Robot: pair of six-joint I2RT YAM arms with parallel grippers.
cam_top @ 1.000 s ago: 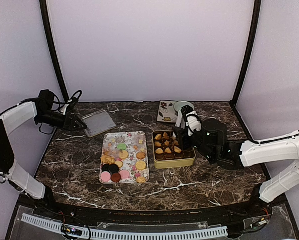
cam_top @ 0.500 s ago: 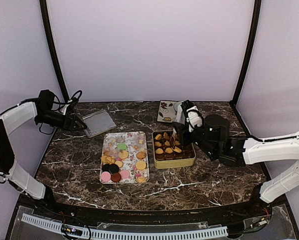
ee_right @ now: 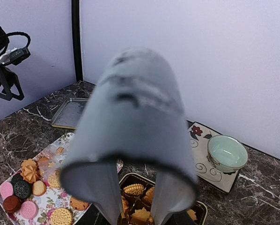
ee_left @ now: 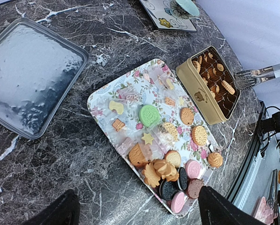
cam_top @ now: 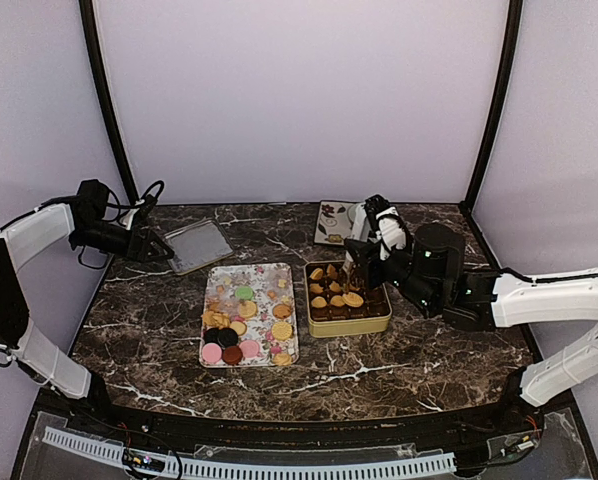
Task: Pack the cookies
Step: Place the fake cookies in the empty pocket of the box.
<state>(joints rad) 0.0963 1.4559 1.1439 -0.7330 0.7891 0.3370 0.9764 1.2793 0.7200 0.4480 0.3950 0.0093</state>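
Cookies (cam_top: 241, 318) of several shapes and colours lie on the flowery tray (cam_top: 219, 278); the same cookies (ee_left: 173, 171) fill the left wrist view. More cookies (cam_top: 334, 292) sit in the gold tin (cam_top: 384, 318). My right gripper (cam_top: 379, 238) is shut on grey tongs (ee_right: 135, 140), which point down into the tin (ee_right: 198, 208). The tong tips stand close together among the cookies (ee_right: 134, 189) there; whether they pinch one is hidden. My left gripper (cam_top: 161, 250) hangs open at the far left, its dark fingers (ee_left: 60, 211) empty above the table.
A shallow grey metal lid (cam_top: 199, 245) lies beside the left gripper and shows large in the left wrist view (ee_left: 32, 75). A patterned plate (cam_top: 331, 222) with a pale green bowl (ee_right: 226, 152) stands behind the tin. Lilac walls close in the table.
The right arm has drawn back and risen a little over the tin, and the tongs have been squeezed narrower. The left arm has not moved.
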